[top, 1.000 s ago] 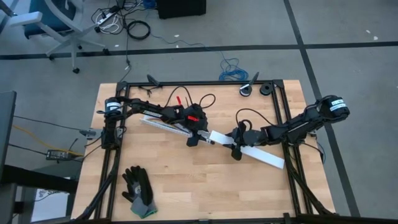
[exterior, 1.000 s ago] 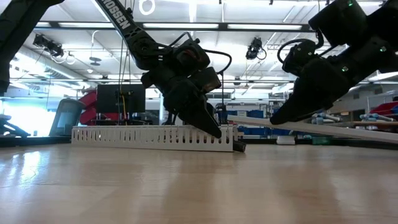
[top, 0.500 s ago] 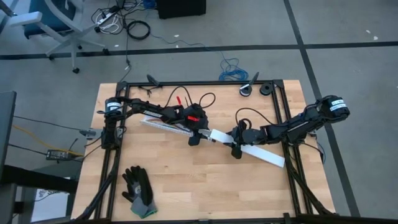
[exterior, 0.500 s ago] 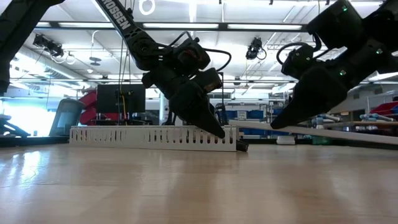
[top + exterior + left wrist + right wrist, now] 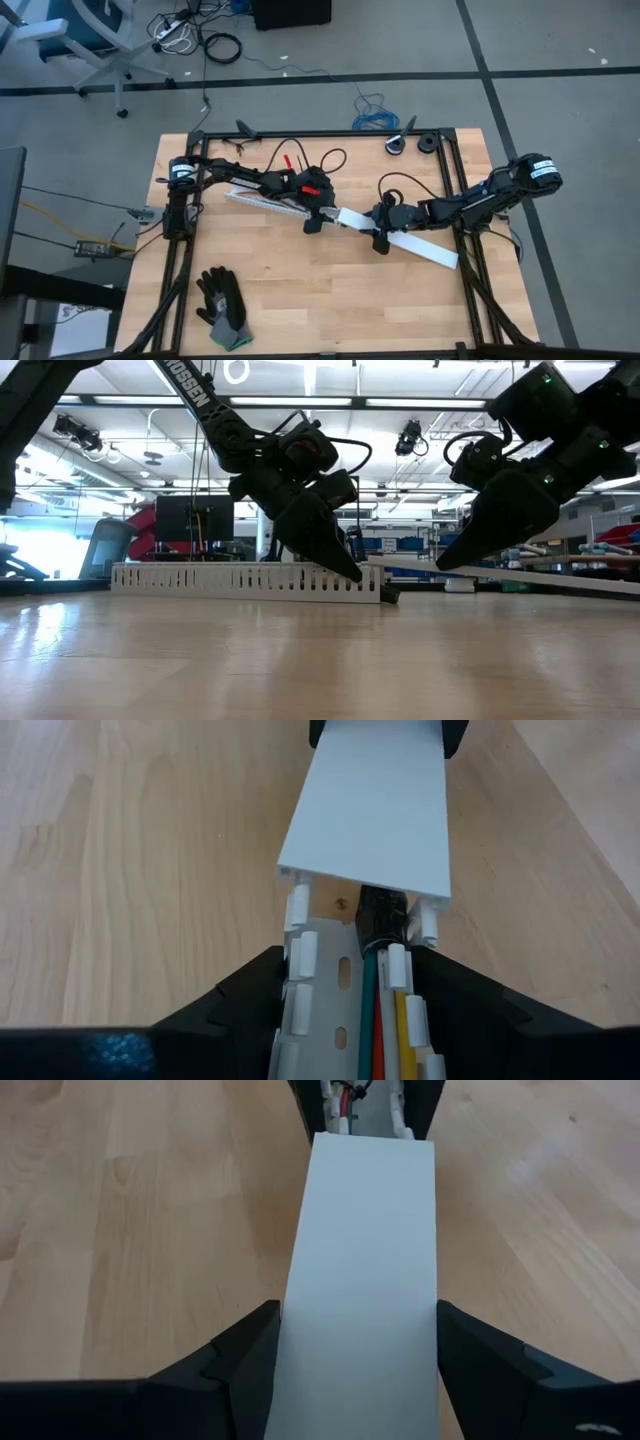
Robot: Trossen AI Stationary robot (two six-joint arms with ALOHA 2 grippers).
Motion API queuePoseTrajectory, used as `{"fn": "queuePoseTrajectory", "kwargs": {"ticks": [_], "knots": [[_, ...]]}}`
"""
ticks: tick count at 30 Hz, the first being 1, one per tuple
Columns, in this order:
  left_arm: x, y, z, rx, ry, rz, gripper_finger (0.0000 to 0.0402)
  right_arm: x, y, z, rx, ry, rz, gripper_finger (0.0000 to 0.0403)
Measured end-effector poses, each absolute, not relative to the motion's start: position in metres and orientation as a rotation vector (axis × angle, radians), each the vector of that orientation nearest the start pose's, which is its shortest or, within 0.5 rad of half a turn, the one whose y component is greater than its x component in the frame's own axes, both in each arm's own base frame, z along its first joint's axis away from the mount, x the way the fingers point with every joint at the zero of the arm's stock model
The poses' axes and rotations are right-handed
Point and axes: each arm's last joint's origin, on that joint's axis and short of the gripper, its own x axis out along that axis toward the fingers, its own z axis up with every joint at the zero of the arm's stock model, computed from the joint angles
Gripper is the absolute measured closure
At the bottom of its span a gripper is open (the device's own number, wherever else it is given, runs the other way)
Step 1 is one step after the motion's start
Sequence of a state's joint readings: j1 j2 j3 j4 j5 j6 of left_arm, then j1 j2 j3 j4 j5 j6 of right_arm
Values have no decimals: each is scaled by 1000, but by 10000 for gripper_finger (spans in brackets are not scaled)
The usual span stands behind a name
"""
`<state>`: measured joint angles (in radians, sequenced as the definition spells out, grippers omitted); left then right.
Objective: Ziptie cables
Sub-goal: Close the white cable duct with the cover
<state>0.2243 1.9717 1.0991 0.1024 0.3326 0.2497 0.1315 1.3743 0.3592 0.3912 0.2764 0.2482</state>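
Two pincers meet end to end near the middle of your worktop point(image 5: 300, 290). Your left pincer point(image 5: 350, 1010) stands part open, its jaws straddling the slotted white duct point(image 5: 320, 980) in which the cables point(image 5: 385, 1020) lie, running lengthwise along the channel. Your right pincer point(image 5: 360, 1370) is also part open, clasping the flat white cover strip point(image 5: 365, 1260) by its sides. That strip runs on in line with the duct, its far end just over the duct's open end, toward the worktop's right edge. So the shared long axis decides the coming move, I judge. The ziptie cannot be made out anywhere.
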Motion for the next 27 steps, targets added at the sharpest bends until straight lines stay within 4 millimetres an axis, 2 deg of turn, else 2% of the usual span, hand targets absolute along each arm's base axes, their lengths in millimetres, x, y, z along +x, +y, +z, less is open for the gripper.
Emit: {"fn": "queuePoseTrajectory", "kwargs": {"ticks": [10, 18, 27], "knots": [[387, 76, 131, 8, 715, -250, 184, 227, 13, 130, 131, 604, -140, 171], [385, 75, 131, 19, 724, -276, 184, 237, 10, 140, 75, 619, -131, 175], [385, 76, 131, 30, 726, -264, 184, 240, 10, 136, 137, 642, -117, 178]]}}
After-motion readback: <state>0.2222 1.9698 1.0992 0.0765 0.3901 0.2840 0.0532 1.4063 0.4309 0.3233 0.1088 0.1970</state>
